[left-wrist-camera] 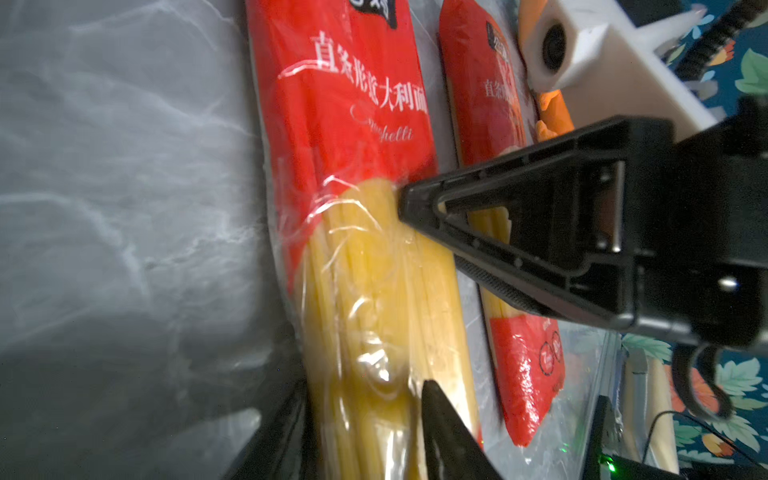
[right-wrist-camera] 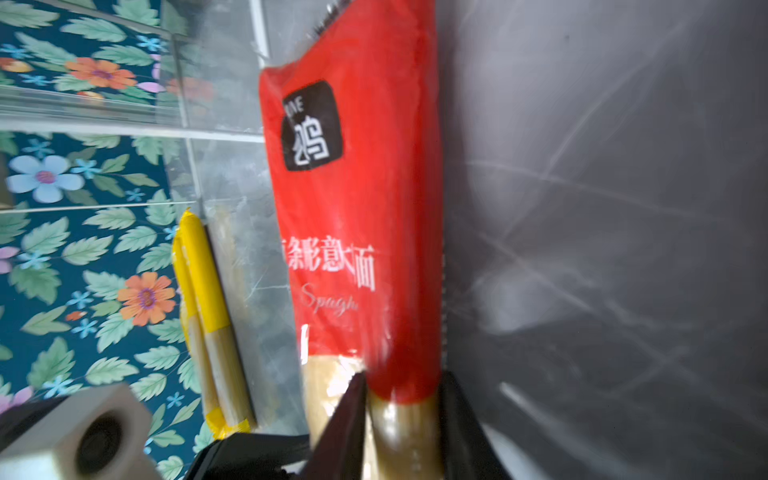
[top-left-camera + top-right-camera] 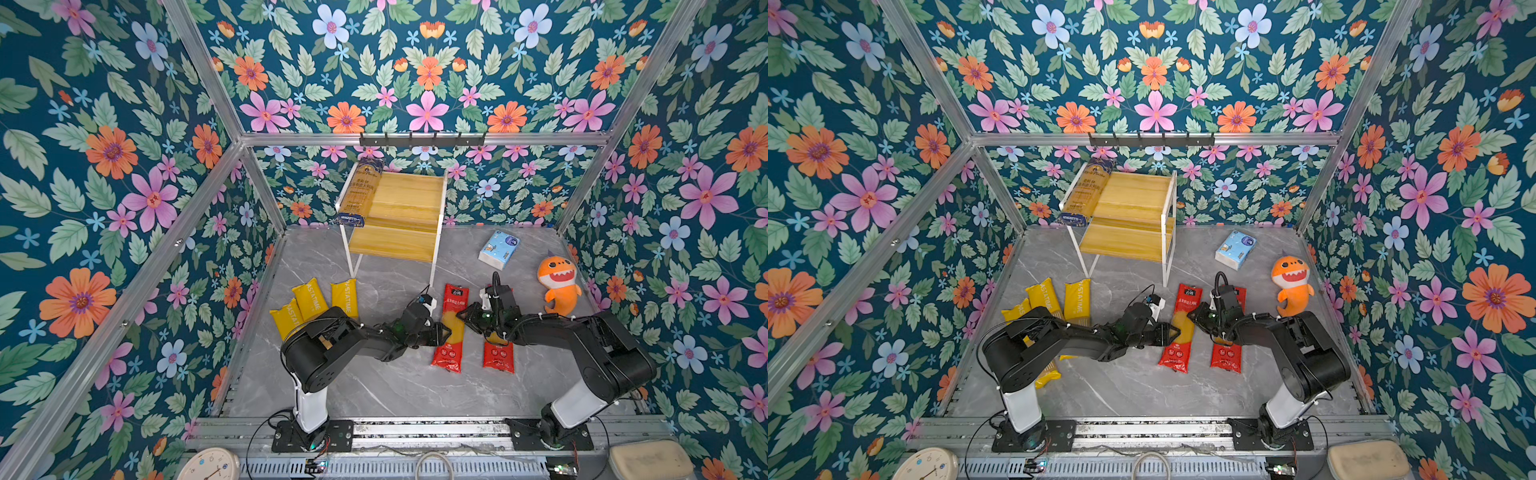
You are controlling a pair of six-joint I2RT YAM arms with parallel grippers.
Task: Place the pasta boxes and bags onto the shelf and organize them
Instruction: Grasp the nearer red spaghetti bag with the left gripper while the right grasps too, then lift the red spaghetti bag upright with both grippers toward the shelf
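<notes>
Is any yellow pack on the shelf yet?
No: only the navy pack lies on the shelf; the yellow packs are down on the tabletop.

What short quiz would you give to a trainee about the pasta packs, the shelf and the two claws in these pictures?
1. True or false: the navy pack lies on the shelf.
2. How many yellow packs lie on the table?
3. Which thing are the left claw and the right claw both at? A the tissue pack; B the red pack nearer the yellow ones; C the shark toy.
Key: 1 true; 2 three; 3 B.
</notes>
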